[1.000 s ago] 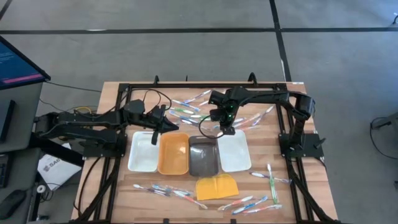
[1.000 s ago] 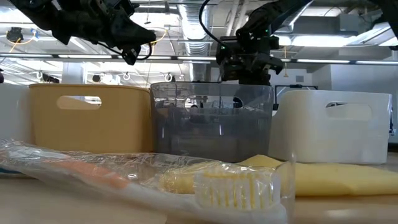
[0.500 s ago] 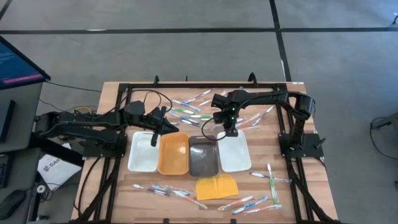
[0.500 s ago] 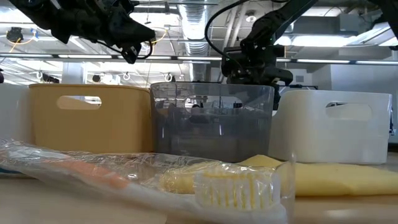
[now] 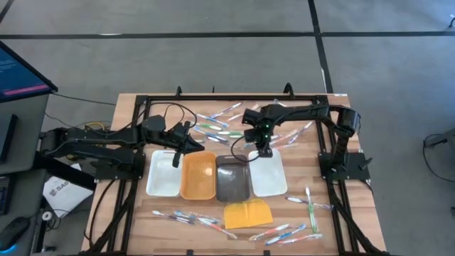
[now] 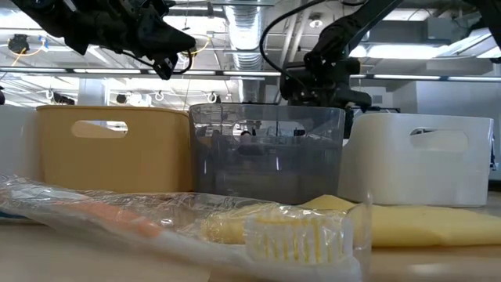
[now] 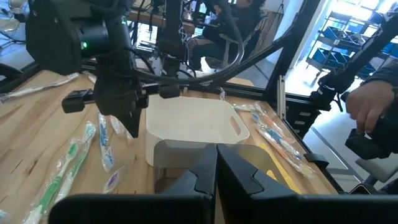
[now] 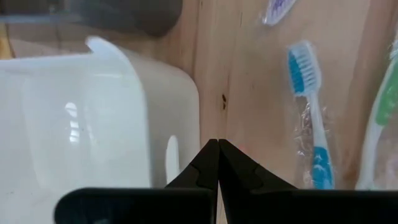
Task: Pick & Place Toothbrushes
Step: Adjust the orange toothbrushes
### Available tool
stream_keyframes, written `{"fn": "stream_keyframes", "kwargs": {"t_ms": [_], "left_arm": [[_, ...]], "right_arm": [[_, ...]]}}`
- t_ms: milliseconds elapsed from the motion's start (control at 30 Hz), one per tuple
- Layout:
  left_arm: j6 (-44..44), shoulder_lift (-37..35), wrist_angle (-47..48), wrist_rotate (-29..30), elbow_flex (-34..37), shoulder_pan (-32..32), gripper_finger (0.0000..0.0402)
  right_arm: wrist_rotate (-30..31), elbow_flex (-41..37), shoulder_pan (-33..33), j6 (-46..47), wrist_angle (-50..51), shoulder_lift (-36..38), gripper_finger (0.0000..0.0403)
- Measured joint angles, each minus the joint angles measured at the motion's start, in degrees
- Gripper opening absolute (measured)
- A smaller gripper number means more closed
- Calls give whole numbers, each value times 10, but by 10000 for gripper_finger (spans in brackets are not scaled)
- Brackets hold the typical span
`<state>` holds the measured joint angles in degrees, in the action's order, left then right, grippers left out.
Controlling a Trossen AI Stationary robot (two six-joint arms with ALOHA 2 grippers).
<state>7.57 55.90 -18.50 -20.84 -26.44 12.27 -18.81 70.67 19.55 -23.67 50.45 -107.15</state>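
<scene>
Wrapped toothbrushes lie in groups on the wooden table: a far cluster, some near the front left, some at the front right, and one close to the low camera. My right gripper is shut and empty. It points down over the bare wood beside the far wall of the right white tray, with a blue toothbrush lying flat next to it. My left gripper is shut and empty, hovering above the left white tray and the orange tray.
Four trays stand in a row: white, orange, grey, white. A yellow pad lies in front of them. A black frame runs round the table. A person's hand shows beyond the table.
My right gripper, still shut, has sunk a little and edged toward the table's near edge, closer to the far wall of the right white tray.
</scene>
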Motion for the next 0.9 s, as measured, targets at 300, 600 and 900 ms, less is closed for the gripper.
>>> {"fn": "stream_keyframes", "kwargs": {"t_ms": [300, 600, 900], "left_arm": [[0, 0, 0, 0, 0, 0, 2], [0, 0, 0, 0, 0, 0, 2], [0, 0, 0, 0, 0, 0, 2]], "right_arm": [[12, -9, 1, 9, -2, 0, 0], [12, -17, 1, 8, -2, 0, 0], [12, -37, 1, 15, -15, 0, 0]]}}
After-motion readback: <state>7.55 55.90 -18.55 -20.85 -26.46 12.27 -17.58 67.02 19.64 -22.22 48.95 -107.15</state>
